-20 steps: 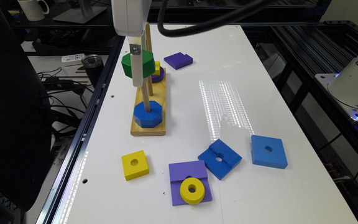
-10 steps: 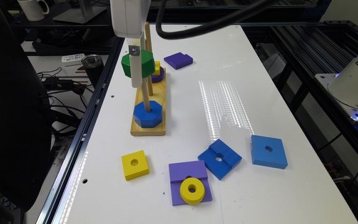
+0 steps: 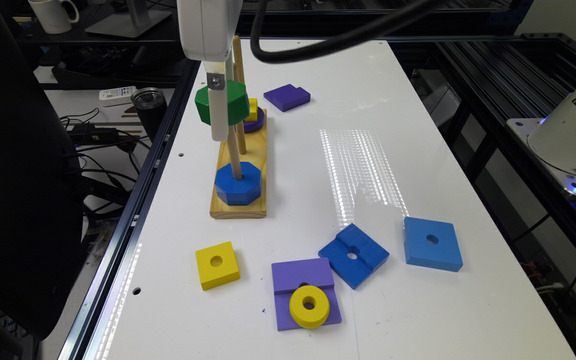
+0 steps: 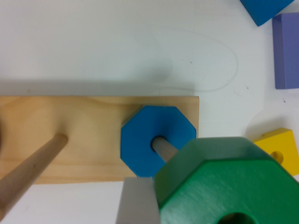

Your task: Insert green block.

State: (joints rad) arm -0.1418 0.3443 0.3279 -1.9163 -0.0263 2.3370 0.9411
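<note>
While I watch the wrist view, the gripper (image 3: 219, 107) has its fingers pinched tight on the green block (image 4: 224, 182), one grey finger (image 4: 135, 200) pressed flat against the block's side face. I cannot see the opposite finger, but the block sits firmly in the clamp. In the exterior view the green block (image 3: 233, 102) hangs in the air, well above the wooden base (image 3: 255, 172), with the nearest peg (image 3: 233, 155) rising toward it from below. That peg passes through the blue octagonal block (image 3: 238, 183), which lies flat on the base at its near end. From the wrist view I see the peg's tip (image 4: 164, 148) coming out of the blue octagon and running under the green block's edge; the green block's centre hole (image 4: 236, 218) shows at the picture's border, and I cannot tell whether the peg has entered it. A second peg (image 4: 28, 170) stands further along the base, apart from the claw.
</note>
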